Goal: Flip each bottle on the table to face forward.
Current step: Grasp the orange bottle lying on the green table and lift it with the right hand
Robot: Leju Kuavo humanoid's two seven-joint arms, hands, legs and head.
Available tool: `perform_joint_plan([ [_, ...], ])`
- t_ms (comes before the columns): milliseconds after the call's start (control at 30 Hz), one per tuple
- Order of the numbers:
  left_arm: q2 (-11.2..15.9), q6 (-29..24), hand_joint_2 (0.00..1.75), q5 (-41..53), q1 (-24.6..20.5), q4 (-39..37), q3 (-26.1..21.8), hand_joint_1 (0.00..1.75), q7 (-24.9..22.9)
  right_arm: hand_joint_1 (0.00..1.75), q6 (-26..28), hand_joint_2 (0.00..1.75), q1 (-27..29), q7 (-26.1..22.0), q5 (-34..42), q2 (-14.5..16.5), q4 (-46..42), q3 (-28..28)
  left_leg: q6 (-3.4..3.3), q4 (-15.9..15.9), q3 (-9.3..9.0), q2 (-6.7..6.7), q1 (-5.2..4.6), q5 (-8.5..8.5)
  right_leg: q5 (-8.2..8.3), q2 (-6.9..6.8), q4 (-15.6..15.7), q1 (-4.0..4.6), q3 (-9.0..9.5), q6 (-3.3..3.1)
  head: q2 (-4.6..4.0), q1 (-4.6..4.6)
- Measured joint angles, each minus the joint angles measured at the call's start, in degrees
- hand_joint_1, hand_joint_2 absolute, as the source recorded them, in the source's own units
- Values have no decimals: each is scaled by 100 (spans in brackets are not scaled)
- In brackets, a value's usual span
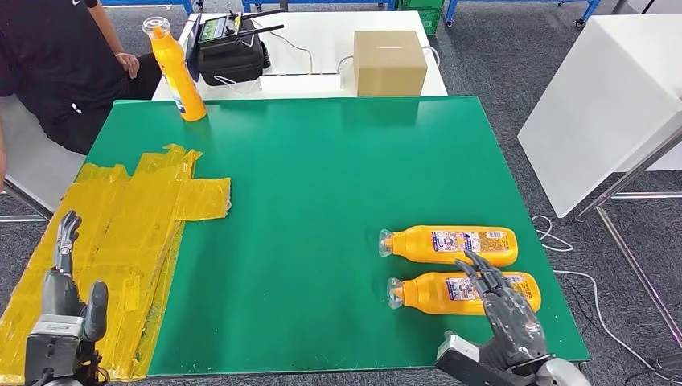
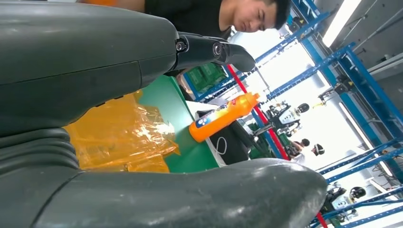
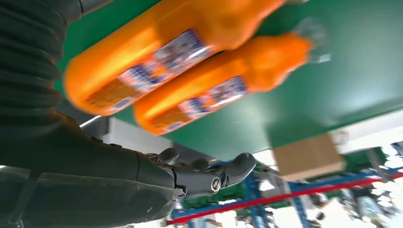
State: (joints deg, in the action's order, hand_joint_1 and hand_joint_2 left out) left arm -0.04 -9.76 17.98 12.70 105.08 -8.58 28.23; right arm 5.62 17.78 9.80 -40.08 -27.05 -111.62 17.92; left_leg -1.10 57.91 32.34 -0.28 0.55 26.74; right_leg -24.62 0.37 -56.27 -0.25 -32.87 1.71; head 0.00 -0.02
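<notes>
Orange bottles: two lying at 4 o'clock (image 1: pixel 448 244) (image 1: pixel 450 293), one upright at 11 (image 1: pixel 175 71). R hand (image 1: pixel 503 310) splayed, empty, over nearer bottle; L hand (image 1: pixel 68 297) empty, fingers apart.

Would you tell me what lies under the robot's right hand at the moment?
The right hand hovers over the nearer lying bottle, covering part of its label; whether the fingers touch it cannot be told.

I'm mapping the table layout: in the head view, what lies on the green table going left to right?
Yellow plastic sheet → upright orange bottle → two orange bottles lying side by side, far one and near one.
</notes>
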Motion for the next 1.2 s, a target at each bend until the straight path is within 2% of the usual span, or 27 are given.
perform_joint_plan([
  [133, -13, 72, 0, -145, -166, -11, 42, 0, 13, 0, -850, 175, -104, 228, 312, -247, 426, -512, -3, 0, -4, -3, 0, -3, 2, -2, 0, 0, 4, 1, 0, 0],
  [367, -11, 42, 0, -203, -320, -66, 95, 0, 1, 0, -1081, 175, -175, 157, 344, -448, 866, -912, -4, 1, -4, 2, 1, -5, 6, 0, -1, 1, 2, 8, 0, -2],
  [767, -11, 69, 0, -343, -410, -132, 116, 0, -16, 0, -1444, 175, -272, 377, 271, -697, 1101, -999, -4, 1, -2, 2, 0, -5, 5, 0, 0, 0, 2, 8, 0, -1],
  [1200, -7, 121, 0, -477, -674, -342, 306, 0, -37, 0, -1808, 175, -1133, 277, -100, -607, 1943, -645, -4, 1, -3, 2, 3, -6, 6, 0, -2, 2, 2, 8, 0, -1],
])
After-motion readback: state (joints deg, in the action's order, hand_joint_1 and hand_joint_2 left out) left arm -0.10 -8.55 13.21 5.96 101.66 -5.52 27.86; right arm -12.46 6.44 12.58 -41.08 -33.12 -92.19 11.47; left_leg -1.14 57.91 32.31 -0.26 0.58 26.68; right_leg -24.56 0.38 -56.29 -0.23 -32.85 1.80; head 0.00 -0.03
